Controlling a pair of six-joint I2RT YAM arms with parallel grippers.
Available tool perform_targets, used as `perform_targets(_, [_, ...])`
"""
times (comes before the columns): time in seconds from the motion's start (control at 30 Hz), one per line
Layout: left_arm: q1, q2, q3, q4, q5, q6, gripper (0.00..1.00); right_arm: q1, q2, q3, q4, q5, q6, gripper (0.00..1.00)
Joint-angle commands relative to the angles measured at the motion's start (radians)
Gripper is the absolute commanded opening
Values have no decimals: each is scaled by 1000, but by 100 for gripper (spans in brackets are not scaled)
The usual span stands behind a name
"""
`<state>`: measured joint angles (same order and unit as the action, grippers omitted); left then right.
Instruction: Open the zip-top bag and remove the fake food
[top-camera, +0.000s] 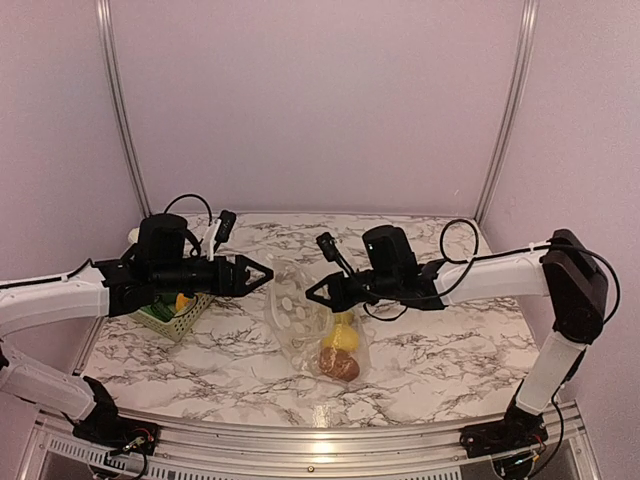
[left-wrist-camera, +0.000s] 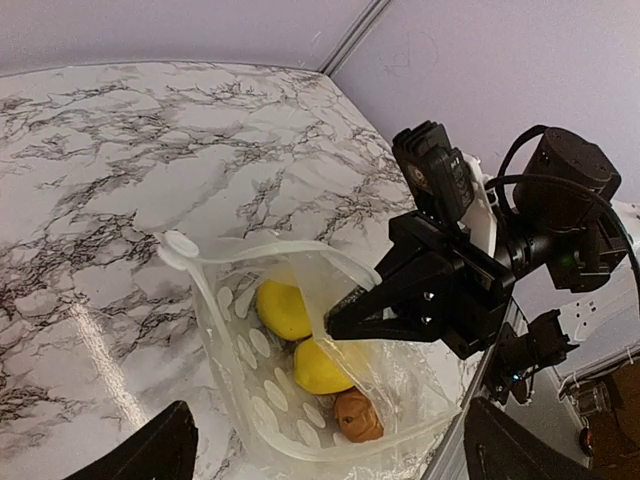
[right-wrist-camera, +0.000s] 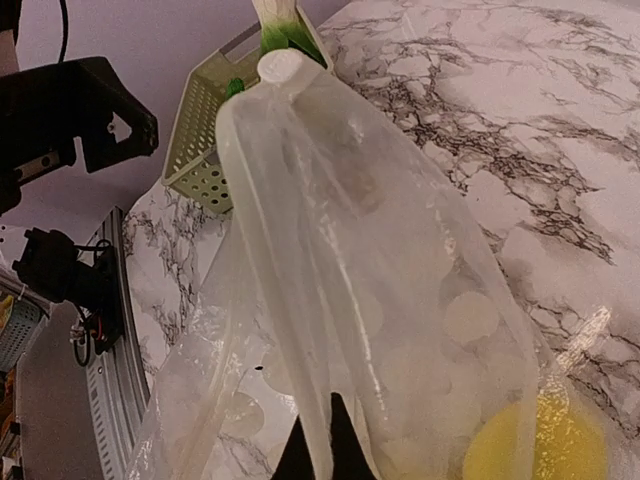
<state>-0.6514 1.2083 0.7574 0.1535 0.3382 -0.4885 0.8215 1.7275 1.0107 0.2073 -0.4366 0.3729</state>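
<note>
Zip-top bag (top-camera: 300, 312) pinched by right gripper (top-camera: 312, 293) (left gripper (top-camera: 266, 275) spread wide), basket (top-camera: 176, 323) half hidden

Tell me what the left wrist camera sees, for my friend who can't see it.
The right gripper, shut, pinches an edge of the clear, white-dotted zip-top bag on the marble table. Inside the bag are two yellow lemons and a brown round lump.
</note>
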Motion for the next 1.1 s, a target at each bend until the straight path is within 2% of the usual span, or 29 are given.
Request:
perform_targets(0.0, [-106, 77, 41, -8, -40, 12, 92, 13, -33, 70, -24, -4, 8, 0])
perform_targets(0.13, [-170, 153, 47, 43, -43, -28, 82, 18, -24, 98, -28, -9, 12, 0])
perform_targets(0.3, [-189, 238, 65, 75, -47, -75, 65, 33, -24, 136, -40, -16, 14, 0])
perform_targets(0.57, [-191, 328, 129, 5, -105, -95, 53, 56, -29, 174, -42, -32, 24, 0])
perform_targets(0.73, [-189, 412, 150, 9, -101, -118, 50, 54, -48, 144, -43, -25, 19, 0])
perform_targets(0.77, [-190, 427, 152, 12, -96, -121, 49, 50, -57, 133, -45, -18, 18, 6])
perform_targets(0.87, [-190, 455, 152, 18, -95, -127, 47, 16, -111, 74, -50, 5, 21, 38])
perform_targets(0.93, [-190, 460, 152, 18, -99, -125, 47, -21, -160, 28, -57, 16, 27, 45])
perform_targets(1.07, [-190, 464, 152, 22, -93, -118, 47, -109, -244, -70, -101, 46, 32, 48])
